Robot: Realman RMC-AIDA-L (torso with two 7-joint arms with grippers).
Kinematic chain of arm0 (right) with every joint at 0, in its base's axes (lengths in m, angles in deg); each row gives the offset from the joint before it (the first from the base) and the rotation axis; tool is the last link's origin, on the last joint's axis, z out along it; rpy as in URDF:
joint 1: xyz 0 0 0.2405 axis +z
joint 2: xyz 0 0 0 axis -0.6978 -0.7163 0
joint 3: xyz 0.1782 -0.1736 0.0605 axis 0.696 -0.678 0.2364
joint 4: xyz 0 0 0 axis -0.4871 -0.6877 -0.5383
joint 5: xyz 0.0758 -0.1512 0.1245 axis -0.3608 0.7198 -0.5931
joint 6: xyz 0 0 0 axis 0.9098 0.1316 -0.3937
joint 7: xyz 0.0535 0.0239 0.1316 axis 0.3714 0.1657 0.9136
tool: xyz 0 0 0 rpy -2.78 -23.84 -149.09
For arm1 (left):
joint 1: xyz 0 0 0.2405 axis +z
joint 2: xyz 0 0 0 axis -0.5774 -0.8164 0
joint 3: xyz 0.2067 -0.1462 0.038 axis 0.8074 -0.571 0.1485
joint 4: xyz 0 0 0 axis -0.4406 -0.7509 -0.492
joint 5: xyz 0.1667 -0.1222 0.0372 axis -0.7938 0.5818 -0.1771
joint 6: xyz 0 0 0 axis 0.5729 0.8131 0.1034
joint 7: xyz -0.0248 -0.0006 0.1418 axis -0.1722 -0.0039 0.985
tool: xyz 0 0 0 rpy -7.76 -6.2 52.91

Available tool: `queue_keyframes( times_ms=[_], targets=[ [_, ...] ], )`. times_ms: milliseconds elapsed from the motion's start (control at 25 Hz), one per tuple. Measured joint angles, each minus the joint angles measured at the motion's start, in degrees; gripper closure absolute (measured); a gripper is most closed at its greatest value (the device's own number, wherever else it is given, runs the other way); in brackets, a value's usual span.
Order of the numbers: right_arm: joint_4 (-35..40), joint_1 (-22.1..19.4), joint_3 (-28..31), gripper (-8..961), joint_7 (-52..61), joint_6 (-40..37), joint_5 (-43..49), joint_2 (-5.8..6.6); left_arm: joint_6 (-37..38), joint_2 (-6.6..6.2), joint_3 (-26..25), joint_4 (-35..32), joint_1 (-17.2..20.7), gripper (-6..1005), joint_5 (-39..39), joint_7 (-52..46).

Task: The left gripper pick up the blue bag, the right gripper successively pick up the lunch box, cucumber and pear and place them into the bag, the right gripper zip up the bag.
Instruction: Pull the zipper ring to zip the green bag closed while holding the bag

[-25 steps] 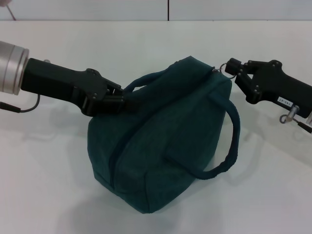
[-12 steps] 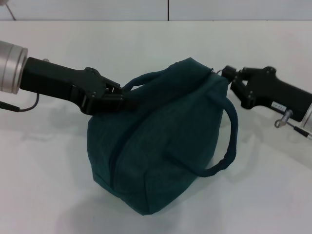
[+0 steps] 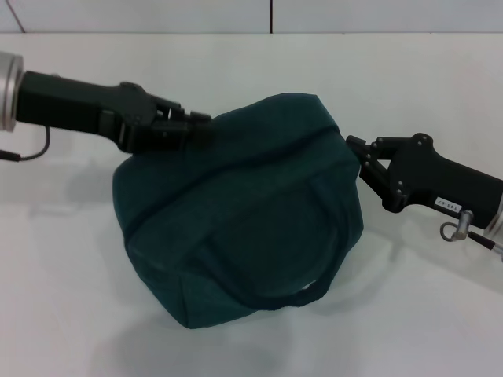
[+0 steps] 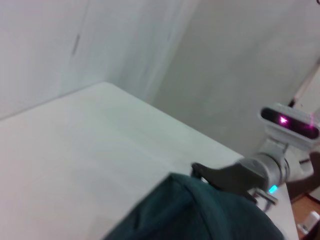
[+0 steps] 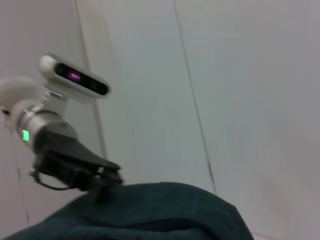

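Between our two arms on the white table (image 3: 71, 298) sits the blue bag (image 3: 244, 228), slumped and bulging, with one loop handle (image 3: 271, 298) draped across its near face. Our left gripper (image 3: 187, 126) is at the bag's upper left edge, clamped on a fold of the fabric there and holding that end up. Our right gripper (image 3: 355, 151) presses against the bag's upper right corner; its fingers are closed, but we cannot tell whether they are pinching the zipper pull, since the tips sit against the cloth and the ring is hidden. The bag's long axis runs roughly from one gripper to the other, so the zip line lies along the top ridge between them. We judge the right arm to be the nearer to the zipper's end. Neither lunch box, cucumber nor pear shows anywhere outside the bag.
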Motion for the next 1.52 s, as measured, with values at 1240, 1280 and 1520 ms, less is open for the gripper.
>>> queue_keyframes(
  times_ms=[1240,1280,1520],
  targets=[
    [-0.71,-1.76,2.31,935,-0.78,-1.56,-0.83,0.2,-0.57,1.42,3.84,0.16,-6.57,860,-5.63,-5.7],
    [-0.7,-1.8,2.52,935,-0.9,-1.51,-0.84,0.22,-0.57,1.34,3.84,0.16,-6.35,878,-5.63,-5.67],
    [-0.69,-1.96,2.85,935,-1.41,-0.69,-0.83,0.32,-0.59,1.08,3.61,0.14,-5.98,945,-5.62,-5.61]
  ],
)
